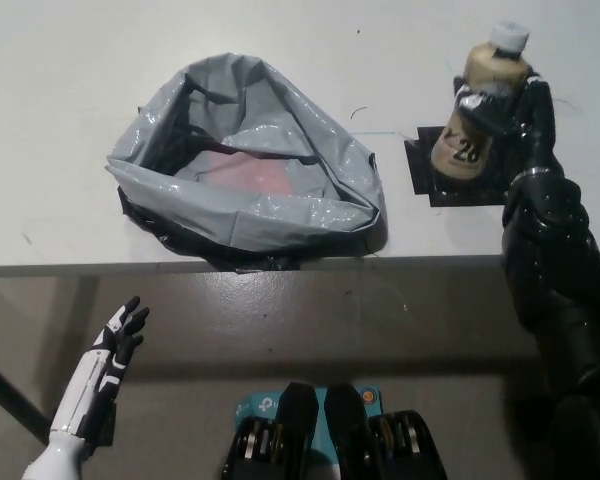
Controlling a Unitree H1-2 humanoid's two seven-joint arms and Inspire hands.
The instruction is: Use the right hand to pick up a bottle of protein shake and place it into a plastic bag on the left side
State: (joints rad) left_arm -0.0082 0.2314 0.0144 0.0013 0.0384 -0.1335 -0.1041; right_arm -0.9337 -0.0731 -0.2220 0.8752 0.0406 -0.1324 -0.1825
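Observation:
A tan protein shake bottle [477,110] with a white cap tilts over a black square mat [462,170] at the table's right. My black right hand [515,108] is shut on the bottle, fingers wrapped round its upper body. The grey plastic bag [245,165] lies open on the table to the left, with something red showing inside. My white left hand [118,338] rests low at the lower left, below the table edge, fingers spread and holding nothing.
The white table [70,70] ends in a front edge [280,268] running across the middle of the picture. The bag's rim stands higher at the back than at the front.

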